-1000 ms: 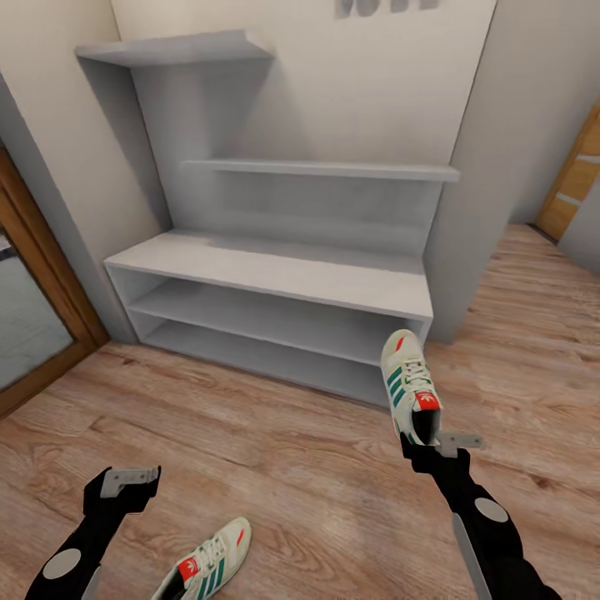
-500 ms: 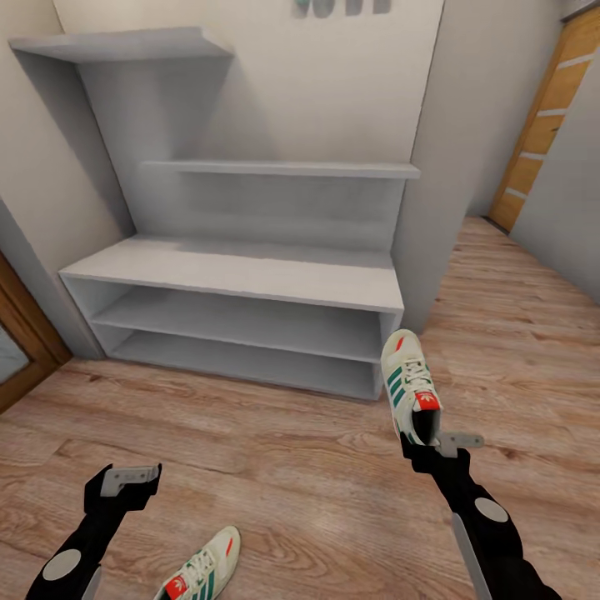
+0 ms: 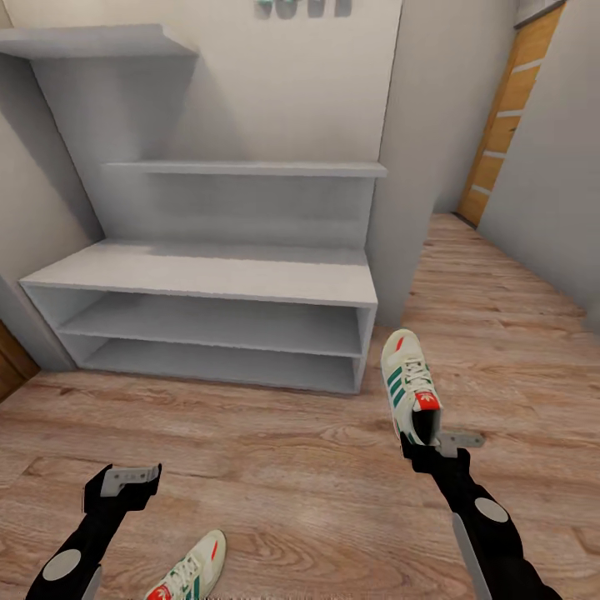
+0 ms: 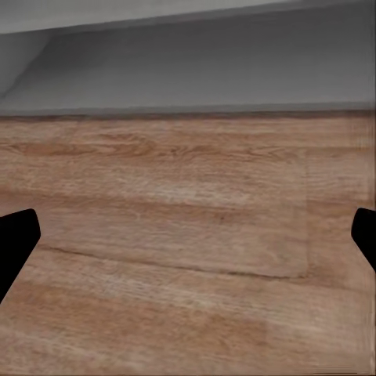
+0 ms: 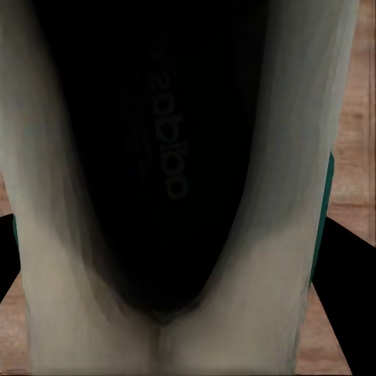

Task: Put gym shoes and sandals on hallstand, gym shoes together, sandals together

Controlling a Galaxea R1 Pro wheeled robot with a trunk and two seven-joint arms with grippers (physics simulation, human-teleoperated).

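so, left gripper (image 3: 131, 481) spread and empty, one gym shoe (image 3: 188, 573) on the corridor floor (image 3: 292, 467) beside it; hallstand (image 3: 208, 279) bare; right gripper (image 3: 439, 442) apparently pinching the other gym shoe (image 3: 410, 383) aloft, nothing racked yet.

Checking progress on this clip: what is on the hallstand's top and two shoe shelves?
The hallstand looks bare on its flat top and on the visible parts of both shelves. The shelves' back corners are shadowed. One gym shoe is in the right claw.
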